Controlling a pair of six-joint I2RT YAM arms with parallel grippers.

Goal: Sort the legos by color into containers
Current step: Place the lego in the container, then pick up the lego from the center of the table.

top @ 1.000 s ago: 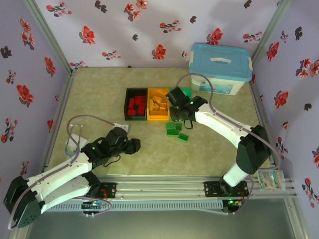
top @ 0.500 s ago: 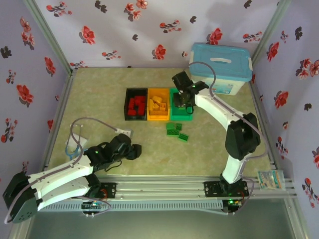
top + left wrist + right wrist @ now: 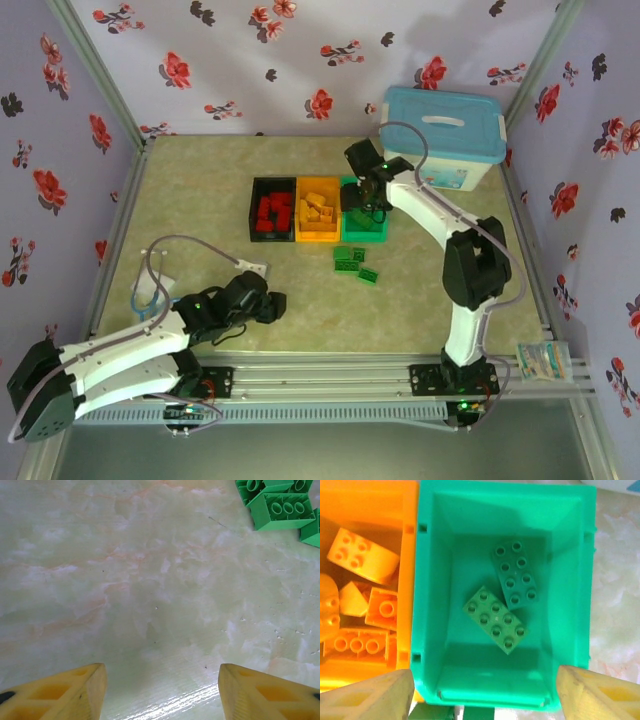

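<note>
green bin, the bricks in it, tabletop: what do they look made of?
Green bin: likely moulded plastic, smooth semi-gloss, with uniform colour, soft sheen on the walls and moulded rim notches.
Green bricks: hard plastic with crisp studs, slightly matte.
Tabletop: marble-patterned, probably laminate or vinyl, with printed-looking veining and a glossy glare streak.
</note>
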